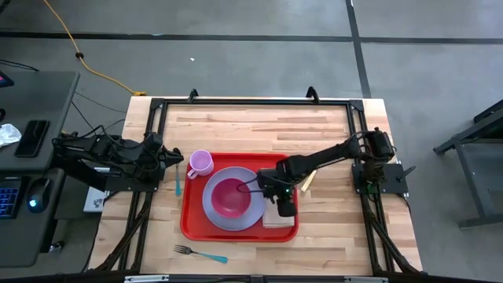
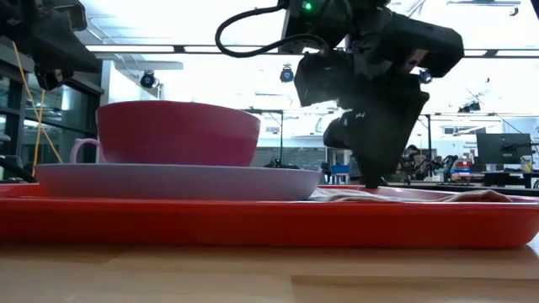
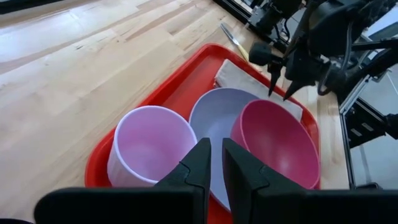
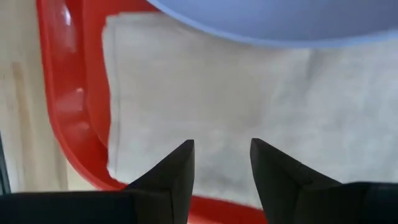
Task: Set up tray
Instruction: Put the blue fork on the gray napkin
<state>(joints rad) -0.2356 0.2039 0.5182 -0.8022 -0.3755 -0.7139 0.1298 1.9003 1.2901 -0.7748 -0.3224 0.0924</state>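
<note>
- Looking down, we see a pale wooden table [image 1: 259,126] with a dark frame along its edges, standing on a grey concrete floor; a yellow cable [image 1: 78,51] trails across the floor beyond it.
- At far left we note a side desk [image 1: 35,118] with a keyboard, a mouse and a phone on it.
- Across the table at tabletop height, we make out a bright room with ceiling lights and monitors in the distance.
- We count one left gripper [image 1: 174,161] parked at the table's left edge, its fingers [image 3: 198,163] nearly together with a narrow slit between them, gripping nothing.
- We count one teal-handled utensil [image 1: 178,182] lying just left of the tray, and one teal-handled fork [image 1: 200,254] lying below the tray, apart from it.
- We count one tray [image 1: 192,224], red, sitting in the middle of the table.
- In the tray's upper left corner stands one lavender cup [image 1: 200,163].
- We count one lavender plate [image 1: 220,216] in the tray, with one pink bowl [image 1: 230,196] on it.
- We count one folded beige napkin [image 4: 205,93] lying flat at the tray's right end, partly under the plate's rim.
- We find the right gripper [image 4: 221,165] directly over the napkin, its fingers spread and released.
</note>
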